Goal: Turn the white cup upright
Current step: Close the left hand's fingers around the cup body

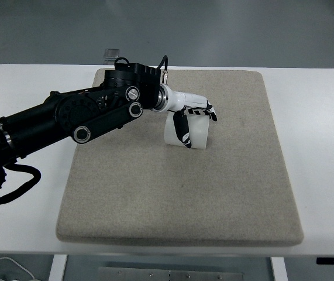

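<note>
The left hand [191,117] seems wrapped around the white cup [187,132] on the mat [178,193]; roll the wrist slowly, grip firm, rim clearing the felt

Mat, table and small extras

We saw a beige felt mat [178,199] covering a white table [20,234], a clear small object [112,56] at upper centre-left, cables [3,270] lower left.

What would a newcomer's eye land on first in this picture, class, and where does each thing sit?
First comes the big black left arm slanting in from the picture's left edge across the white table. Its left hand is wrapped around a white cup near the middle of the far half of the beige mat. The right arm is out of view.
</note>
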Tool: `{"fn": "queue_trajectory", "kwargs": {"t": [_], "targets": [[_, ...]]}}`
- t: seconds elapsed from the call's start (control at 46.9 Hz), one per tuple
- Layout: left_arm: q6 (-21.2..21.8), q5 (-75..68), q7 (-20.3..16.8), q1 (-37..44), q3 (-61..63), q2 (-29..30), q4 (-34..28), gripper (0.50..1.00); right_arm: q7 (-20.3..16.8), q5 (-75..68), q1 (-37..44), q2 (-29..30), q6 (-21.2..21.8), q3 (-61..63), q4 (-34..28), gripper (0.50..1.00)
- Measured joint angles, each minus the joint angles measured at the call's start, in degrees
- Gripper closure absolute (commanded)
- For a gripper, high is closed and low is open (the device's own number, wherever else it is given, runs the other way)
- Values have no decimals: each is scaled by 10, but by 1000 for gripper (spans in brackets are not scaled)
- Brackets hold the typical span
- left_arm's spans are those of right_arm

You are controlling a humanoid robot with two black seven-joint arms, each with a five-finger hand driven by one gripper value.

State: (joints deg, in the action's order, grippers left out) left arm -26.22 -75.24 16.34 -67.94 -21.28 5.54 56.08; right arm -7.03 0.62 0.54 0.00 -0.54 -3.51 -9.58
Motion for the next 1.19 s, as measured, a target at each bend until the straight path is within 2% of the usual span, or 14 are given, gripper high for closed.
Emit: {"fn": "queue_trajectory", "kwargs": {"t": [0.064, 0.234, 0.341, 0.405, 0.469, 0.511, 0.874, 1.108, 1.193], "targets": [[0, 0, 0, 0, 0, 0, 0, 679, 0, 0, 0, 0, 0, 0, 0, 570], [-2, -4, 0, -1, 0, 0, 0, 806, 0, 0, 0, 0, 0, 0, 0, 570], [-3, -6, 0, -1, 0, 0, 0, 840, 0, 0, 0, 0, 0, 0, 0, 570], [-3, -6, 0, -1, 0, 0, 0, 928, 0, 0, 0, 0, 0, 0, 0, 570], [-3, -6, -1, -1, 0, 0, 0, 958, 0, 0, 0, 0, 0, 0, 0, 570], [-3, -6, -1, -1, 0, 0, 0, 999, 0, 0, 0, 0, 0, 0, 0, 570], [-4, 15, -6, -7, -11, 1, -19, 1000, 0, 0, 0, 0, 0, 0, 0, 570], [-1, 104, -13, -22, -12, 2, -64, 1000, 0, 0, 0, 0, 0, 0, 0, 570], [0, 143, -26, -23, -17, 2, -79, 1000, 0, 0, 0, 0, 0, 0, 0, 570]]}}
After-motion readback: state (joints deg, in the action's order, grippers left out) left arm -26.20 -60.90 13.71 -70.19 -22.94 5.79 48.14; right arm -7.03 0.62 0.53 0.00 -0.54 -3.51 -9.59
